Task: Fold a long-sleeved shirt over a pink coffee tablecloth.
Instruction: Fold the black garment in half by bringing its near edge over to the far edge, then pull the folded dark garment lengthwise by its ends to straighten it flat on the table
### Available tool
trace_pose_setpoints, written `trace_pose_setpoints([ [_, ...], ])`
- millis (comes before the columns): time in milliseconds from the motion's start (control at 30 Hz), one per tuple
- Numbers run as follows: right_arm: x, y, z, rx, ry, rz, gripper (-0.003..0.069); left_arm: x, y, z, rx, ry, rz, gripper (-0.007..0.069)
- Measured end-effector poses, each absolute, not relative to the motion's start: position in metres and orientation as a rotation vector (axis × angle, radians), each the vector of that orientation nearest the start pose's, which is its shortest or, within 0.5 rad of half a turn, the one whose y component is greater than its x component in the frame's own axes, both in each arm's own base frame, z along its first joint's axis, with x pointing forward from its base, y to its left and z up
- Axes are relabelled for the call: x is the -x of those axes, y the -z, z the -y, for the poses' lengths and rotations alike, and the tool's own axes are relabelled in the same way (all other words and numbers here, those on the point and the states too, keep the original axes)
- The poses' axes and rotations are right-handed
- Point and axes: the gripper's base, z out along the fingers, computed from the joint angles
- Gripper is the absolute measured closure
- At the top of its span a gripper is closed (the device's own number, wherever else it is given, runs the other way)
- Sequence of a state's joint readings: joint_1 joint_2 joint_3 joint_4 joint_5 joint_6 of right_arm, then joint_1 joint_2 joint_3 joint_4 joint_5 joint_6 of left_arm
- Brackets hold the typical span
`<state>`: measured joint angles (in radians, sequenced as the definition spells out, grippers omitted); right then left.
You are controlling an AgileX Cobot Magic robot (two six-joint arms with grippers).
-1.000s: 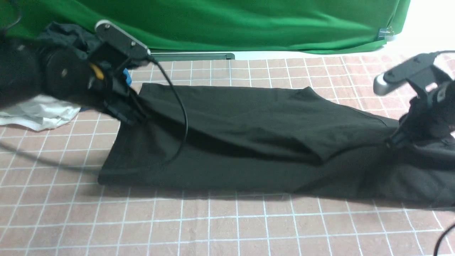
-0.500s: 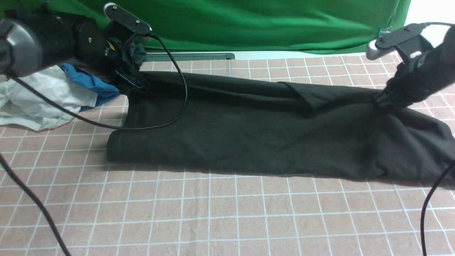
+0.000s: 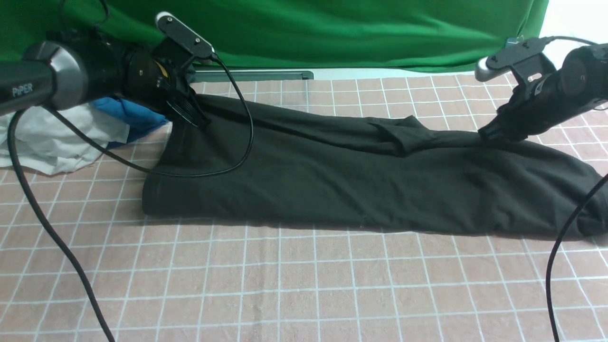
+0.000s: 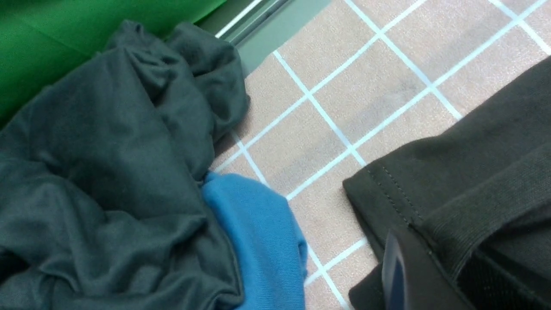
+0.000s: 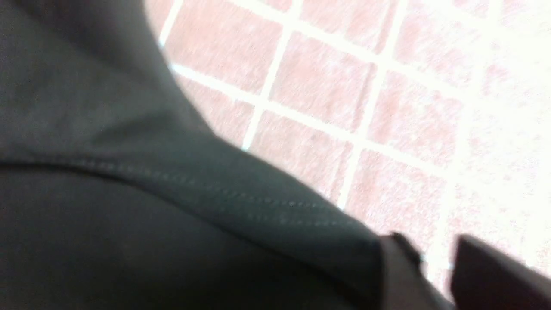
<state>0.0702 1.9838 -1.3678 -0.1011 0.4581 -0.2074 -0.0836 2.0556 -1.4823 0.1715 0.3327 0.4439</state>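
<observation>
**Item:** shirt [image 3: 361, 185], black, long-sleeved.

**Location:** on the tablecloth [image 3: 294, 294], towards its far side. It lies crosswise, from just beside the heap [image 3: 71, 128] of other garments on the left almost to the right edge of the front view.

**Condition:** doubled lengthwise into one long, low band. The near edge is fairly straight. The far edge is uneven, with a pointed flap turned up on top, right of centre. The right end is rumpled and rounded, and the stitched hem shows at the left end.

**Left end effector** [image 3: 192, 116]: at the far left corner of the shirt. Only one jaw shows, with the hem against it, so I cannot tell whether it is clamped.

**Right end effector** [image 3: 494, 133]: at the far edge near the right end. Its jaws are apart, with bare tablecloth between them and the shirt edge just beside them.

**Progress:** the lengthwise fold appears done. Probably remaining: smoothing the flap and the right end, then folding the band across into a compact stack.
</observation>
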Motion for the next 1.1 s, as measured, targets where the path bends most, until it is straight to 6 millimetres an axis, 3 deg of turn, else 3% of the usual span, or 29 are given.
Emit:
trace_pose_setpoints([
  [33,-0.426,-0.183,-0.026,0.447,0.143,-2.523,0.0356,-0.459,-0.191,0.033,-0.787,-0.312,-2.274,0.0555],
  [100,-0.42,-0.193,-0.029,0.4,0.12,-2.545,0.0187,-0.46,-0.192,0.03,-0.777,-0.318,-2.265,0.0501],
  [200,-0.411,-0.209,-0.045,0.395,0.055,-2.557,0.0167,-0.461,-0.193,0.026,-0.761,-0.322,-2.262,0.0408],
  [267,-0.402,-0.216,-0.07,0.461,-0.024,-2.568,0.0246,-0.461,-0.194,0.025,-0.712,-0.306,-2.272,0.0323],
  [333,-0.396,-0.214,-0.095,0.535,-0.091,-2.575,0.038,-0.46,-0.198,0.024,-0.65,-0.282,-2.295,0.0252],
  [367,-0.396,-0.213,-0.097,0.538,-0.1,-2.577,0.0409,-0.459,-0.198,0.024,-0.644,-0.279,-2.297,0.0246],
  [400,-0.394,-0.205,-0.114,0.587,-0.129,-2.584,0.0518,-0.456,-0.207,0.025,-0.598,-0.254,-2.31,0.0213],
  [433,-0.394,-0.202,-0.117,0.591,-0.136,-2.586,0.055,-0.455,-0.21,0.025,-0.589,-0.247,-2.311,0.0211],
  [500,-0.397,-0.187,-0.124,0.59,-0.158,-2.603,0.061,-0.448,-0.228,0.028,-0.527,-0.198,-2.307,0.024],
  [567,-0.403,-0.17,-0.127,0.561,-0.185,-2.616,0.0631,-0.437,-0.257,0.037,-0.484,-0.125,-2.28,0.0355],
  [600,-0.403,-0.169,-0.127,0.558,-0.188,-2.619,0.0633,-0.436,-0.257,0.037,-0.49,-0.127,-2.283,0.0369],
  [633,-0.407,-0.16,-0.129,0.534,-0.206,-2.627,0.0638,-0.426,-0.276,0.046,-0.512,-0.093,-2.257,0.0485],
  [667,-0.411,-0.155,-0.13,0.526,-0.211,-2.625,0.0639,-0.42,-0.286,0.054,-0.534,-0.072,-2.24,0.0538],
  [733,-0.417,-0.152,-0.132,0.512,-0.218,-2.614,0.0638,-0.406,-0.302,0.069,-0.576,-0.035,-2.201,0.0589],
  [800,-0.426,-0.146,-0.135,0.508,-0.22,-2.606,0.0638,-0.382,-0.316,0.083,-0.622,-0.001,-2.163,0.0607],
  [833,-0.427,-0.146,-0.135,0.506,-0.222,-2.601,0.0638,-0.38,-0.317,0.085,-0.626,0.002,-2.161,0.0607],
  [1000,-0.452,-0.143,-0.135,0.465,-0.222,-2.547,0.0638,-0.321,-0.332,0.111,-0.717,0.083,-2.099,0.0608],
  [1033,-0.461,-0.143,-0.133,0.442,-0.219,-2.52,0.0638,-0.296,-0.337,0.116,-0.747,0.105,-2.067,0.0608],
  [1100,-0.473,-0.143,-0.127,0.404,-0.202,-2.465,0.0636,-0.268,-0.342,0.121,-0.778,0.137,-2.018,0.0608],
])
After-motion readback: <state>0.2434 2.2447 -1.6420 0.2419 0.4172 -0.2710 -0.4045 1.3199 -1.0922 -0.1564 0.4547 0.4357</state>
